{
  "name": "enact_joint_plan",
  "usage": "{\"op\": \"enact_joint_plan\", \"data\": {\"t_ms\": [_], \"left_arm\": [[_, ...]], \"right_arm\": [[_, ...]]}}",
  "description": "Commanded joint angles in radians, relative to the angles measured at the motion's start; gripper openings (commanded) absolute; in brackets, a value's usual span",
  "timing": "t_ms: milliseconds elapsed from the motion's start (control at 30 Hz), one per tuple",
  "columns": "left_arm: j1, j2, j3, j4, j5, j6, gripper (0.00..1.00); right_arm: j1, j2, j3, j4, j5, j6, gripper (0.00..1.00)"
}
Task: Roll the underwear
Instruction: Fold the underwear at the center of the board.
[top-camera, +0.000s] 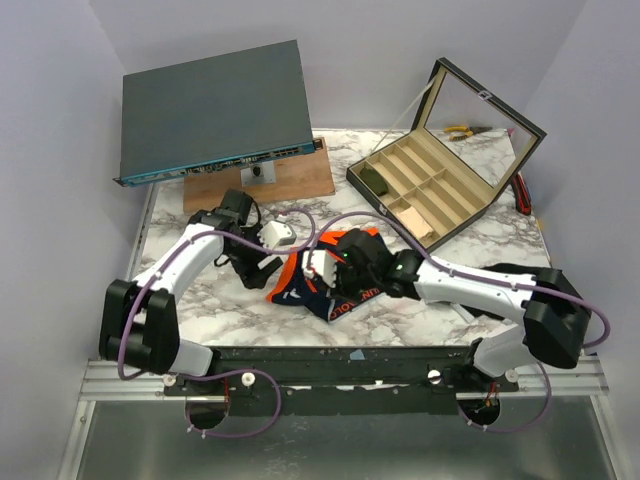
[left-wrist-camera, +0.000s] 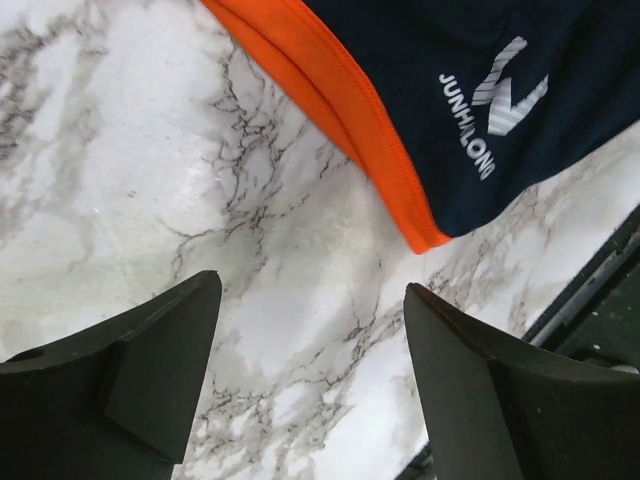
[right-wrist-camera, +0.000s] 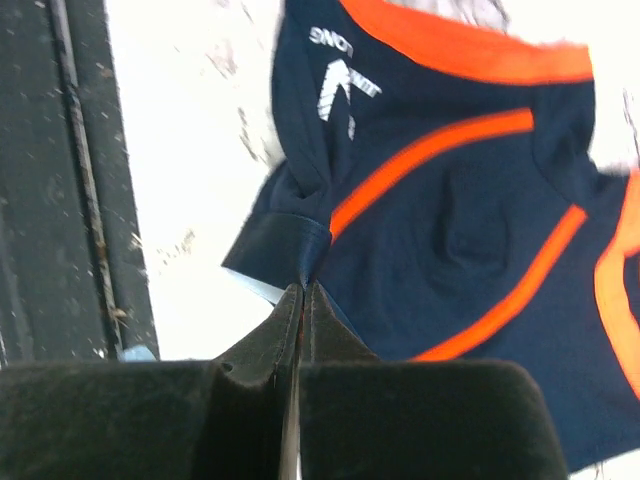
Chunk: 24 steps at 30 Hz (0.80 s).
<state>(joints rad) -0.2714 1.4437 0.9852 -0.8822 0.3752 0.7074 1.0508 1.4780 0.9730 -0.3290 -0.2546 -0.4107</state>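
Navy underwear (right-wrist-camera: 450, 220) is pinched at its edge by the right gripper (right-wrist-camera: 303, 292), likely to start rolling; the left gripper (left-wrist-camera: 312, 300) hovers alongside, fingers apart.

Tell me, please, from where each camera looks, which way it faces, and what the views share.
Top external: above and behind the arm bases, looking down at the marble table; both arms show.
Left wrist: on the left arm, looking down at marble beside the underwear; the open left gripper shows.
Right wrist: on the right arm, looking at the underwear; the right gripper shows, shut on its edge.
Shared: all three show the underwear.
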Motion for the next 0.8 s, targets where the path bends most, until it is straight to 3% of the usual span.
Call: {"op": "enact_joint_plan", "data": {"t_ms": [0,133,400,767], "left_arm": [[-0.01,-0.11,-0.071,0.135,0.073,0.041,0.79],[-0.067,-0.181,-0.122,0.205,0.076,0.041,0.8],[-0.291,-0.274,-0.223,0.335,-0.043,0.029,0.8],[-0.325,-0.319,-0.316,0.421,-0.046,0.044,0.8]], "right_arm": [[-0.089,-0.057,-0.074,-0.04,-0.116,0.01,0.01],[-0.133,-0.058,-0.1,-0.018,-0.148,0.019,0.01],[-0.228,0.016,-0.058,-0.019,-0.242,0.049,0.01],[-0.319,0.069,-0.04,-0.027,-0.324,0.069,0.01]]}}
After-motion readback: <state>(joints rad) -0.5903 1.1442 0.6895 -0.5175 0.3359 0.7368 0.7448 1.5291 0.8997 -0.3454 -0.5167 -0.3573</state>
